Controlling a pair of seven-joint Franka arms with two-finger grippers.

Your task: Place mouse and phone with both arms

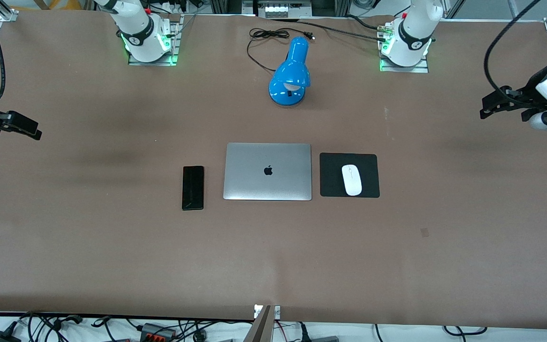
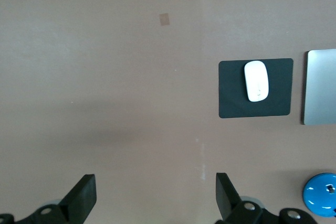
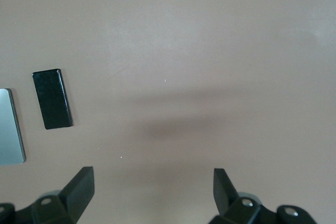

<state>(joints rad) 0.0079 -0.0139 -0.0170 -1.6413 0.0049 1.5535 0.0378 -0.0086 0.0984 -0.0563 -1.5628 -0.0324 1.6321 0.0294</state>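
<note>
Mouse (image 1: 352,180) on mouse pad (image 1: 349,158), toward left arm's end of counter (image 1: 112,247), well apart from left gripper (image 2: 155,195), fingers spread, empty. Phone (image 1: 193,187) beside laptop (image 1: 268,171), long axis parallel to mouse's, well apart from right gripper (image 3: 152,192), also spread, empty.

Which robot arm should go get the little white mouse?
The left arm. Its gripper hangs open over the table's left-arm end, where the mouse sits on the mouse pad. The right gripper hangs over the opposite end, toward the phone.
</note>
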